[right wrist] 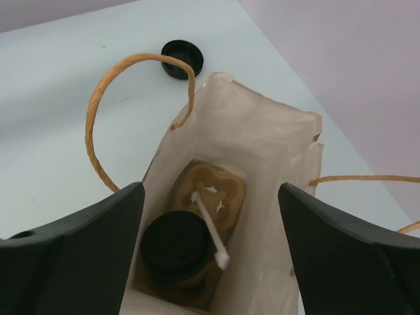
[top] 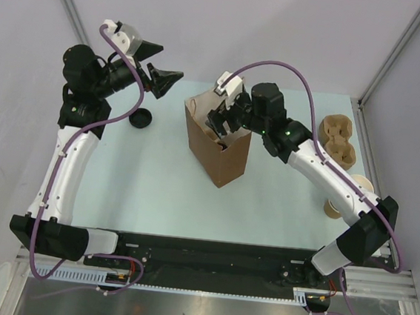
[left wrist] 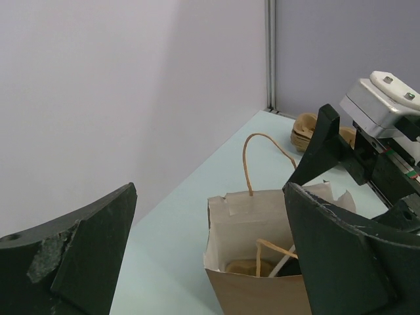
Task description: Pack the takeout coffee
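1. Inside the upright brown paper bag, mid-table: takeout coffee, round black lid upward, at the bottom with a moulded pulp carrier and a white stick.
2. Creased kraft walls, pale inside; twisted cord handles.
3. Over the bag mouth: right gripper, jaws wide apart, gripping nothing.
4. Far left, raised: left gripper, jaws fully spread, empty.
5. Left of the bag: loose round black lid.

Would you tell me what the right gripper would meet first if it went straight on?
Probably the far wall of the brown paper bag, near its rim.
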Controlling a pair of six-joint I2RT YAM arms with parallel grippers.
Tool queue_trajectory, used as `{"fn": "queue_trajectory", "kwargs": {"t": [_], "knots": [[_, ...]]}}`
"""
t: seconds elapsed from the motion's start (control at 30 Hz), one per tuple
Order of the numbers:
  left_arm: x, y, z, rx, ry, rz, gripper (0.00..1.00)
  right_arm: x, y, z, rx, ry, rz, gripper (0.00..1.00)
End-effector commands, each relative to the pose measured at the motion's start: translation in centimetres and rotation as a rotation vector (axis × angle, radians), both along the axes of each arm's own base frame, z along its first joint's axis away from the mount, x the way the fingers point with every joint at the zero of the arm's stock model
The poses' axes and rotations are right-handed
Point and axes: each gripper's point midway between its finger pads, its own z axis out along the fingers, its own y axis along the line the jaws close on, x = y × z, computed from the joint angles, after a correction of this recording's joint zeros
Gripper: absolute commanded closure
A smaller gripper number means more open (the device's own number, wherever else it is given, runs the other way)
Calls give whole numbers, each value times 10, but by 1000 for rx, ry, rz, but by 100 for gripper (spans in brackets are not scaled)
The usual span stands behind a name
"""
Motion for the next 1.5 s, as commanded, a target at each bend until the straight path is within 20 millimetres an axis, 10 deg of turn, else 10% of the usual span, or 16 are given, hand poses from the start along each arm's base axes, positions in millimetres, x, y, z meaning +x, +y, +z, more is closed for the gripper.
{"fn": "queue_trajectory", "kwargs": {"t": [0.0, 0.43, 0.7, 0.8, 1.03, 1.23, 1.47], "knots": [[-4, 5, 23, -14, -39, 26, 1, -24, -6, 46, 111, 13, 48, 9], [16, 15, 3, -63, 182, 91, 0, -6, -37, 129, 247, -26, -39, 0], [61, 54, -40, 15, 521, 276, 1, 37, -113, 150, 325, -7, -260, 0], [47, 71, -46, 35, 589, 315, 0, 52, -153, 134, 341, 74, -368, 0], [39, 100, -148, 171, 868, 387, 1, 50, -227, 49, 267, 295, -567, 0], [11, 112, -235, 287, 971, 409, 1, 18, -257, -35, 205, 476, -653, 0], [-20, 118, -295, 335, 1041, 446, 0, -15, -264, -57, 165, 490, -665, 0]]}}
